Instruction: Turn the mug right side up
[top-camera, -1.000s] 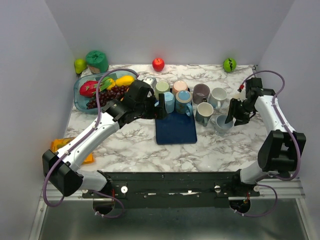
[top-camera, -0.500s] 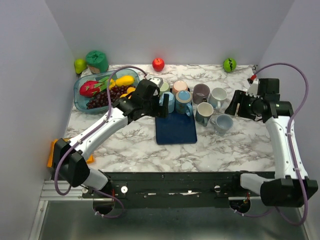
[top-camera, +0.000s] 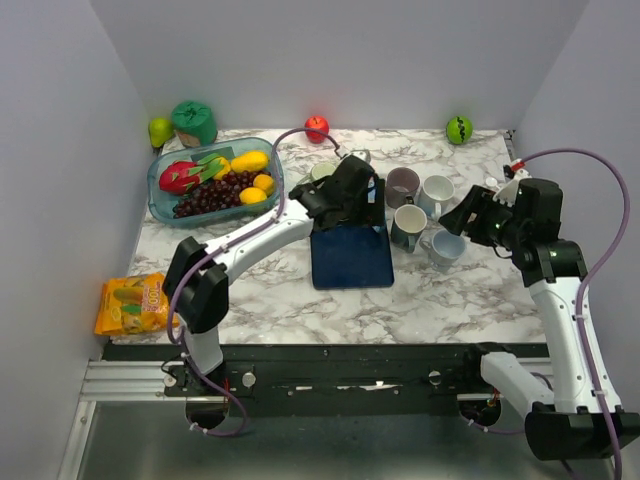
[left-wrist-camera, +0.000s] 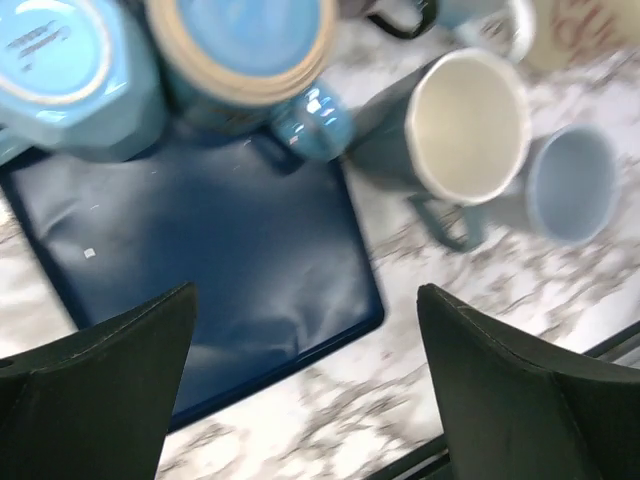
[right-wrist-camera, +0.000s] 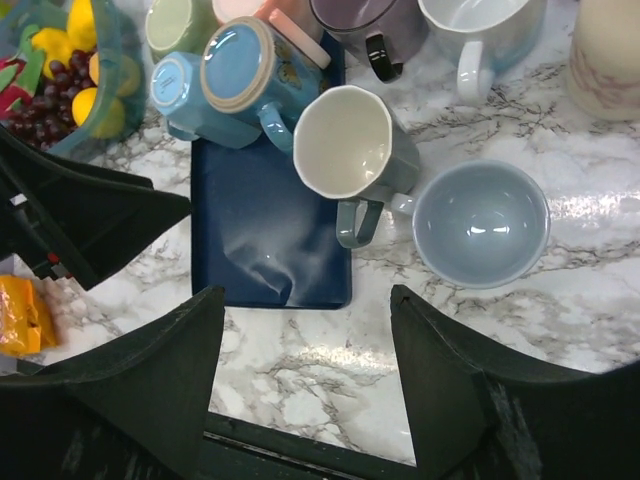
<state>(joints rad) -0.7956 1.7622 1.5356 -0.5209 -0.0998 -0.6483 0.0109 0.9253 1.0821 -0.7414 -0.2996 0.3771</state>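
The left gripper (left-wrist-camera: 305, 292) hovers over the dark blue mat (left-wrist-camera: 200, 290), its fingers spread wide and holding nothing. At the mat's far edge two mugs stand base-up, side by side: a blue mug with a tan-ringed base (left-wrist-camera: 240, 40) and a light blue octagonal mug (left-wrist-camera: 70, 70). The right gripper (right-wrist-camera: 308, 295) hangs less widely spread and empty near an upright grey-green mug (right-wrist-camera: 345, 140) and a pale blue cup (right-wrist-camera: 480, 225), both just right of the mat.

A fruit bowl (top-camera: 154, 195) is sitting far left on the desk (top-camera: 300, 290), a pear (top-camera: 160, 131) and green object (top-camera: 194, 122) behind it. A red apple (top-camera: 317, 128) and small striped watermelon are resting along the far edge. A snack bag (top-camera: 133, 303) is lying near left.
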